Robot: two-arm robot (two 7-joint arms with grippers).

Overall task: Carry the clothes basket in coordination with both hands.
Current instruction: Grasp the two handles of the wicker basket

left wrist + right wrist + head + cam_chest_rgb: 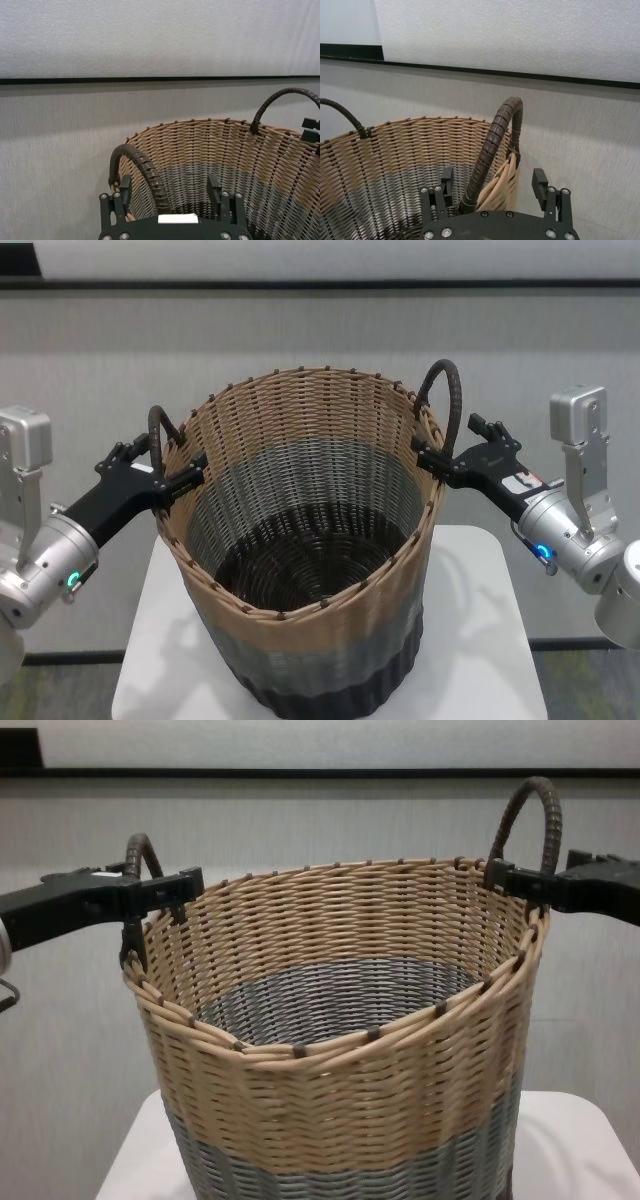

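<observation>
Basket [310,570]: round wicker, tan over grey bands, on white table [480,640], centre. Left gripper [185,477] and right gripper [432,457], fingers spread, straddle dark wrapped loop handles [445,390] at rim, not yet pinching. Risk: uneven grip or lift could tilt basket; stiff loops could slip.

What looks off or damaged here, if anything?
In the right wrist view, the clothes basket has tan rim strands braided and intact at the base of the right handle, beside the right pincer. The left pincer straddles the left handle; nothing spilled.
</observation>
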